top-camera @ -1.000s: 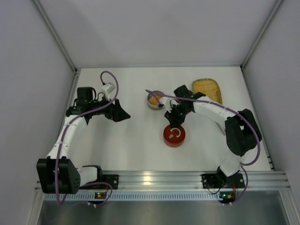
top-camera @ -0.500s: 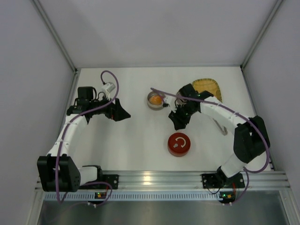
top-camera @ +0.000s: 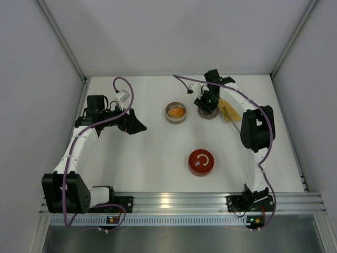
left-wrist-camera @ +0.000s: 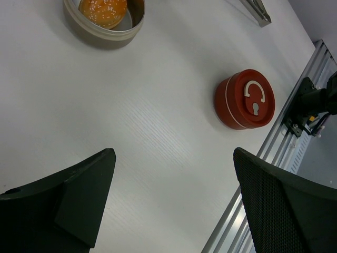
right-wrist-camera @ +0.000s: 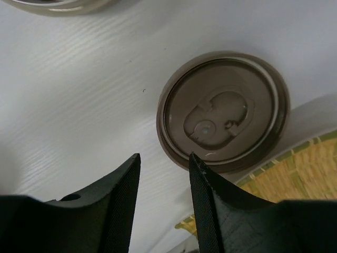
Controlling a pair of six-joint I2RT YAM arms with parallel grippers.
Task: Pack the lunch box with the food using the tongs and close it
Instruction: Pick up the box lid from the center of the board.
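The right end effector (right-wrist-camera: 164,163) was seen low over the brown lid (right-wrist-camera: 224,113) at the upper middle of the overhead view. Its jaws were set part open with a narrow gap, and nothing was held between them. In the wrist view the gap was lined up over the lid's lower-left rim, and the woven tray (right-wrist-camera: 300,168) was just beside the lid at the lower right. The step in hand was judged to be a pick of that lid, so that the open tin (left-wrist-camera: 102,38) could be closed. For a clean grip, one finger would best be lowered inside the rim and the other outside it. The pinch would then be taken on the raised edge rather than on the flat top. The descent should be kept straight, so that the lid would not be nudged onto the tray. The orange food piece (left-wrist-camera: 102,9) was found already inside the open tin, at the upper left of the left wrist view. The black piece could not be made out in any view. The tongs (left-wrist-camera: 257,9) were glimpsed as a silvery tip at the top right of that view, gripped by neither arm. The left end effector (left-wrist-camera: 174,155) was held fully open and empty above the bare bench (left-wrist-camera: 158,105). The red round tin (left-wrist-camera: 245,99) stood apart at centre right.
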